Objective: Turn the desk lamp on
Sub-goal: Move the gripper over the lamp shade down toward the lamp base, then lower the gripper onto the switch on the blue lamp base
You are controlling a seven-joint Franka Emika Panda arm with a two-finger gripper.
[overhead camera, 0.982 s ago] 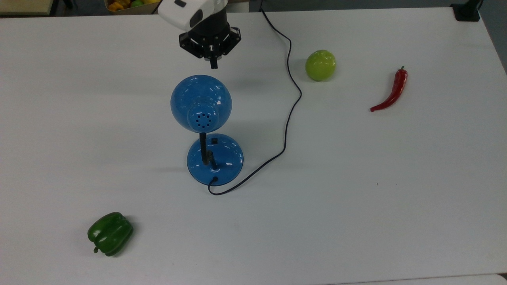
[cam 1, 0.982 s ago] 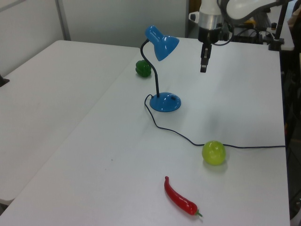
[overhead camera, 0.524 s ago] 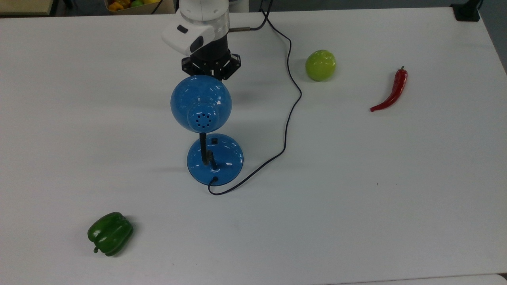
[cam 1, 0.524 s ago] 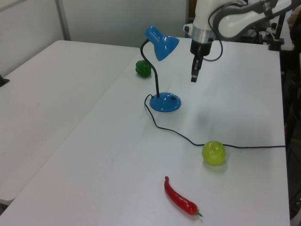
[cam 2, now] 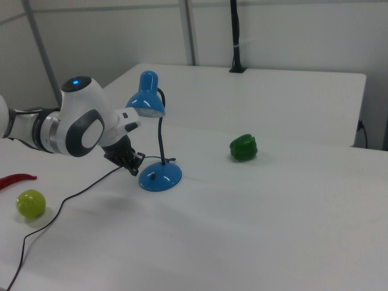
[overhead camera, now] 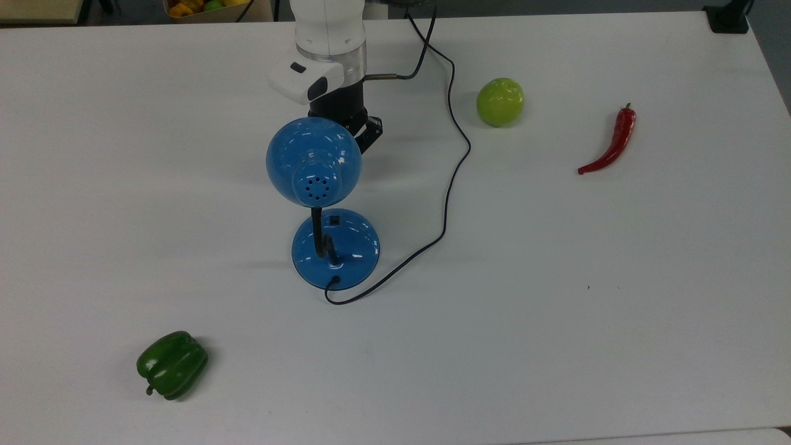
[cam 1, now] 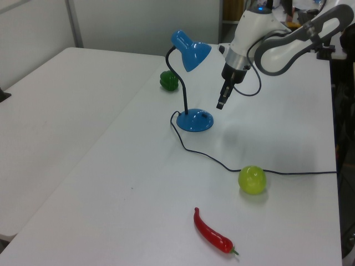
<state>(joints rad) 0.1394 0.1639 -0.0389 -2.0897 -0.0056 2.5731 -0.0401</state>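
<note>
One gripper (cam 1: 221, 103), fingers pressed together, hangs beside the desk lamp (cam 1: 189, 77).

Robot lab: white worktable (overhead camera: 618, 309), bare partition walls (cam 2: 273, 36), camera pole (cam 2: 235, 36).

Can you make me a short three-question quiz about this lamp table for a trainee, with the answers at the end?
1. True or false: the gripper is touching the desk lamp's base.
2. Which item lies nearest the lamp's cord in the left view? A) green bell pepper B) green apple C) red chili
3. Fill in: in the top view, the switch sits on the side of the base that faces the ____.

Key:
1. False; in the left view it hangs above the table, to the left view's right of the base.
2. B
3. arm, toward the top view's upper edge.
</note>
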